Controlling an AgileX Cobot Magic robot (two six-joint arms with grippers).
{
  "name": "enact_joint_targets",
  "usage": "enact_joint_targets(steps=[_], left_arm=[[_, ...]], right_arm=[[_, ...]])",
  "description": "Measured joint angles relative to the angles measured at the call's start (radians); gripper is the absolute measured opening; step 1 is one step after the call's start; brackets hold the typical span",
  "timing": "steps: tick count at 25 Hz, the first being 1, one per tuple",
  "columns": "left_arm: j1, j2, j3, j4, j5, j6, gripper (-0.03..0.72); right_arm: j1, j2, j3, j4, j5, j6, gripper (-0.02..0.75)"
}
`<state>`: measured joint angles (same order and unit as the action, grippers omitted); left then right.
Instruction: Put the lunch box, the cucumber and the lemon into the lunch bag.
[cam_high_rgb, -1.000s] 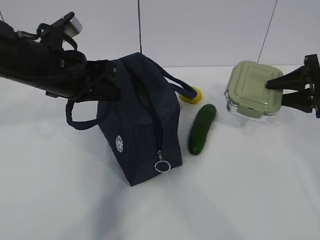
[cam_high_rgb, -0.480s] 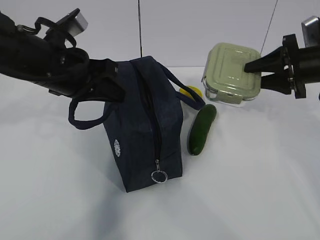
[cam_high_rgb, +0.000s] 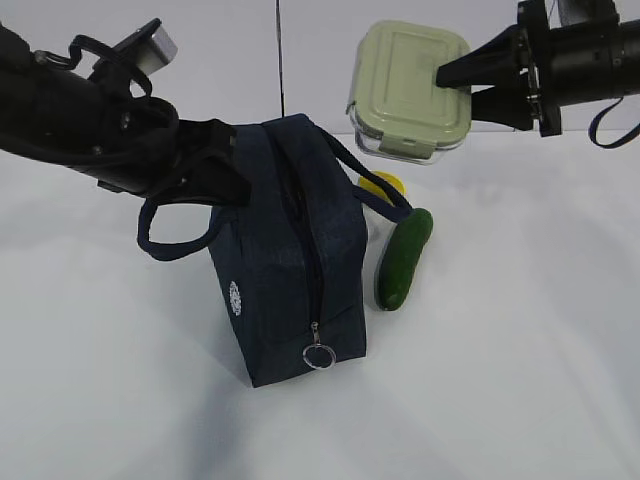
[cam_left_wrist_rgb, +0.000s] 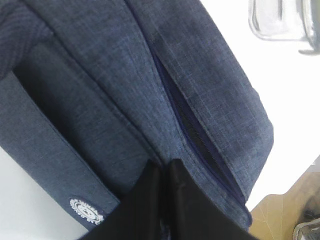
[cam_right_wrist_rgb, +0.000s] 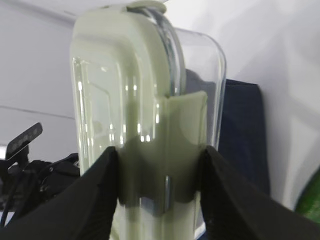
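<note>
At upper right, your right gripper (cam_high_rgb: 445, 82) clamps the lunch box (cam_high_rgb: 410, 88), lid facing you, now raised above the lunch bag (cam_high_rgb: 285, 250); left gripper (cam_left_wrist_rgb: 162, 170) pinches its fabric.

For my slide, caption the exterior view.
Right fingers carry the lunch box in the air near the lunch bag, which the left arm holds; cucumber and lemon wait.
</note>
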<state>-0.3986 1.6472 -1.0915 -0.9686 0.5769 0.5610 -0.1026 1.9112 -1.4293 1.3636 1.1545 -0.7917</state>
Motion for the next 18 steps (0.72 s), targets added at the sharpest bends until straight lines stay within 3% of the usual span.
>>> enact_joint_targets(steps=[18], left_arm=[[0.0,0.0,0.0,-0.013,0.0,-0.002,-0.007]], right_arm=[[0.171,0.0,-0.054,0.005,0.02,0.022,0.363]])
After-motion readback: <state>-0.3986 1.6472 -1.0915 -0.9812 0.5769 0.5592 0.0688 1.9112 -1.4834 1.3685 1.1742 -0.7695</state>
